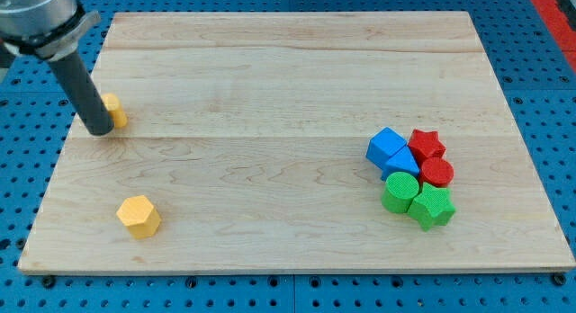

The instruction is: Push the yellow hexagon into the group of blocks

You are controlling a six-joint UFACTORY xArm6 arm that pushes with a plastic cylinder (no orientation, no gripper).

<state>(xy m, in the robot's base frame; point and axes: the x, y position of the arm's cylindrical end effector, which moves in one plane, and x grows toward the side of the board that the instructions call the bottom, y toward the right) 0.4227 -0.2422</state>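
The yellow hexagon lies near the view's bottom left of the wooden board. The group of blocks sits at the view's right: a blue cube, a second blue block, a red star, a red cylinder, a green cylinder and a green star-like block, all touching. My tip is at the view's upper left, well above the hexagon and right next to another yellow block that it partly hides.
The board rests on a blue pegboard table. The arm's grey body fills the view's top left corner.
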